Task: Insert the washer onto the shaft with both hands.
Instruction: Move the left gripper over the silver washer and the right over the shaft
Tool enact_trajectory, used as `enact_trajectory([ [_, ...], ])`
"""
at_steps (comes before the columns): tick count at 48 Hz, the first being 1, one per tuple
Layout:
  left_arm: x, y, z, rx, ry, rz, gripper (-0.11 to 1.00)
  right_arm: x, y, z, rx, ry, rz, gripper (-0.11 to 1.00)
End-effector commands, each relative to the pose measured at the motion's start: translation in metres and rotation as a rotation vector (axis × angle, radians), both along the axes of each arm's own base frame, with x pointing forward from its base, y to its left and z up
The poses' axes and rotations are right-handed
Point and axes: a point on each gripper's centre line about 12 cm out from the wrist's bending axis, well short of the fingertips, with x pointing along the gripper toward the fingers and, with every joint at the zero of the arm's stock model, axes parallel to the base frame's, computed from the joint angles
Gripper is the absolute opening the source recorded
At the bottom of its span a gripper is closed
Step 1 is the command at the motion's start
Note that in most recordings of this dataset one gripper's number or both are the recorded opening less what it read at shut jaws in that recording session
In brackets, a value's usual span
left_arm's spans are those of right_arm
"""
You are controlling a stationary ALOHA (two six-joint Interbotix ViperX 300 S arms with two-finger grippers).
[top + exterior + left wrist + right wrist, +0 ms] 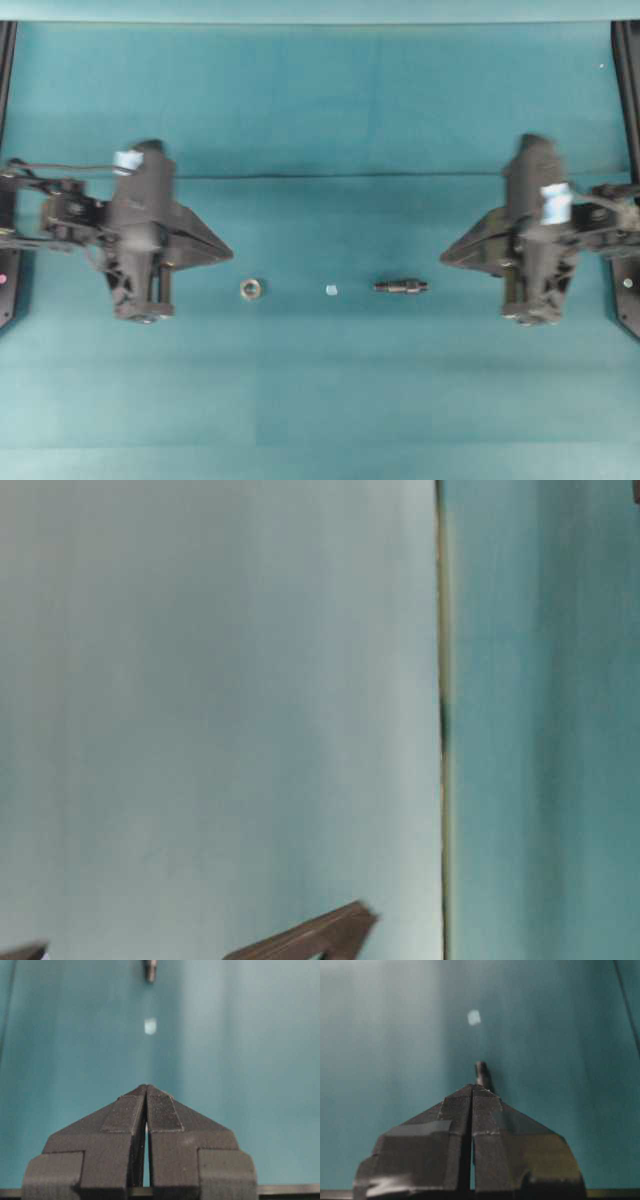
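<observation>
Teal counter point(320, 400): washer point(250, 289) and shaft point(401, 287) are seen lying apart btwn left end effector point(228, 250) and right end effector point(446, 258), both pressed together, empty. Risk: shaft could be rolled away if nudged.

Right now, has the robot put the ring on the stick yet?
Not yet. Nothing looks done: the washer lies flat on the table, apart from the shaft, with a tiny pale fleck between them. Nothing is in hand: the left gripper and right gripper are shut and empty. Left: pick up both and slide the washer on.
</observation>
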Motion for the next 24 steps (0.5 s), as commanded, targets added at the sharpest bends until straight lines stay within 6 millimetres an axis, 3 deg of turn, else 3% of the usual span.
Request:
enact_trajectory([
  [1,0.009,-0.001,0.001,0.003,0.026,-0.004,0.03,0.009,-0.001,0.003,-0.010,0.029,0.001,-0.10],
  [24,0.023,-0.001,-0.042,0.005,0.181,-0.006,0.03,0.028,-0.001,-0.038,-0.009,0.256,0.007,-0.10],
])
